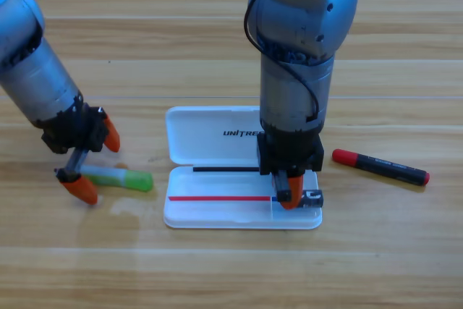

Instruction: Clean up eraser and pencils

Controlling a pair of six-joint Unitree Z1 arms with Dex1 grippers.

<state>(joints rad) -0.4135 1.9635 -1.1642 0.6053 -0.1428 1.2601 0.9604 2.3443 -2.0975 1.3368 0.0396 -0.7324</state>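
Note:
The white case (217, 211) lies open at the table's middle. My right gripper (291, 195) points straight down into its lower right corner. The eraser (314, 197), a small black block with white markings, is held in my right gripper over that corner and touches the right side of the orange tip. The black marker with a red cap (380, 166) rests on the table to the right of the case. Left of the case lies the light green marker (124, 178). My left gripper (95, 162) is open, one jaw above the marker's left end and one below it.
The case's lid (210, 135) lies flat behind the tray, under the right arm. A faint pale smear (126, 211) marks the wood below the green marker.

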